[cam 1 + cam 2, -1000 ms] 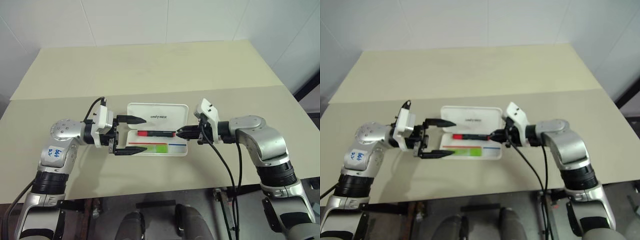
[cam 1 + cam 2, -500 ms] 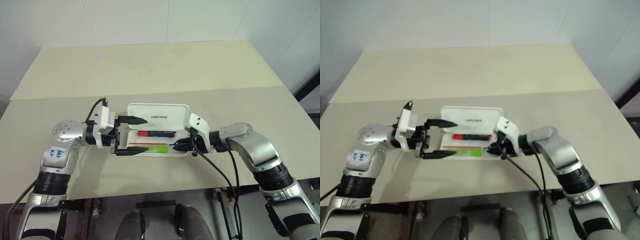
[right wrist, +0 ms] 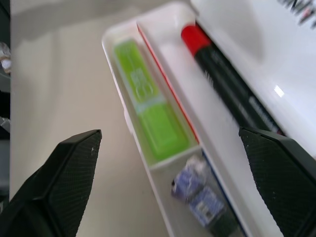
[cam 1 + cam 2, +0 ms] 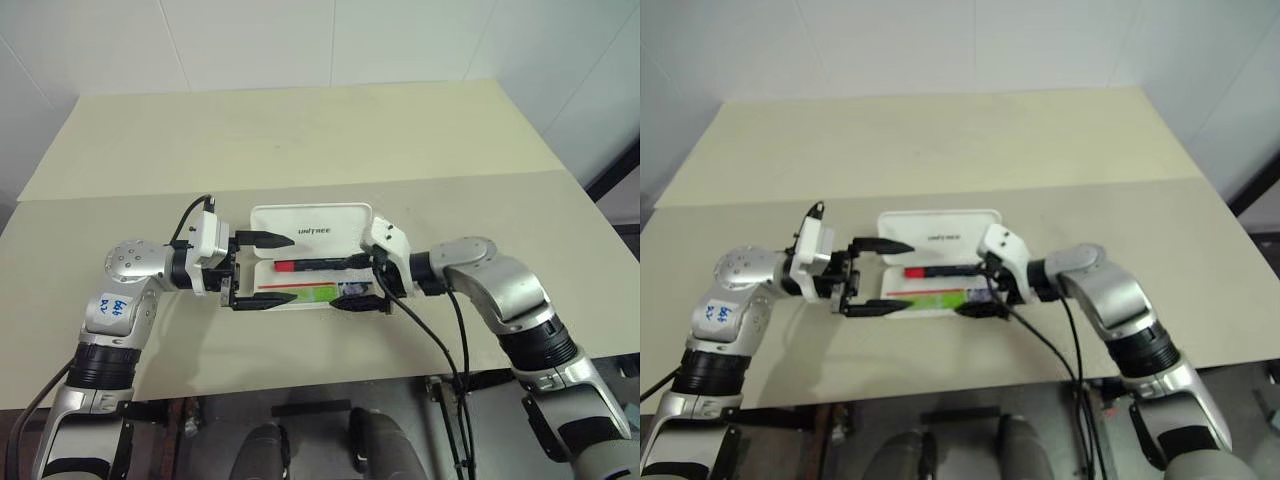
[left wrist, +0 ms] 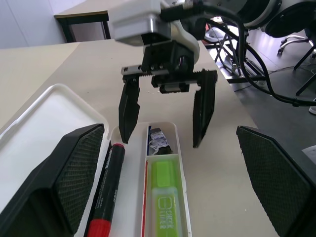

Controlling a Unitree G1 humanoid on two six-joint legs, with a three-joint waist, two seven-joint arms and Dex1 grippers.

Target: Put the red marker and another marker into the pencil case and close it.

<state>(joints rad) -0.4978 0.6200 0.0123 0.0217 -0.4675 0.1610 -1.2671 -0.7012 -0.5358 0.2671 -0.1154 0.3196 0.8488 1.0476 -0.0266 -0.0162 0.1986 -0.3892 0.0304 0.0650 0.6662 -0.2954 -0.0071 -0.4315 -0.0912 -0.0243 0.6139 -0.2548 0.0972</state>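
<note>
The white pencil case (image 4: 345, 236) lies open on the table with its lid folded back. In the tray's back compartment lies the red marker (image 4: 310, 266), and the lime-green marker (image 4: 316, 294) lies in the front one. My left gripper (image 4: 285, 268) is open at the case's left end, one finger over the lid and one beyond the front wall. At the right end my right gripper (image 4: 353, 283) is open and empty. It straddles the front compartment: one fingertip (image 5: 126, 123) is near the red marker's (image 5: 106, 192) tip and the other hangs outside the case.
A small dark wrapped object (image 3: 197, 197) sits in the tray's right end beside the green marker (image 3: 148, 103). The cream table (image 4: 300, 140) stretches far behind the case. A seam runs across the table behind the case. Its front edge is close to both arms.
My right gripper was shut at the red marker's right tip, dipped to the case's front right corner, and now stands open across the right end. The left gripper has stayed put.
</note>
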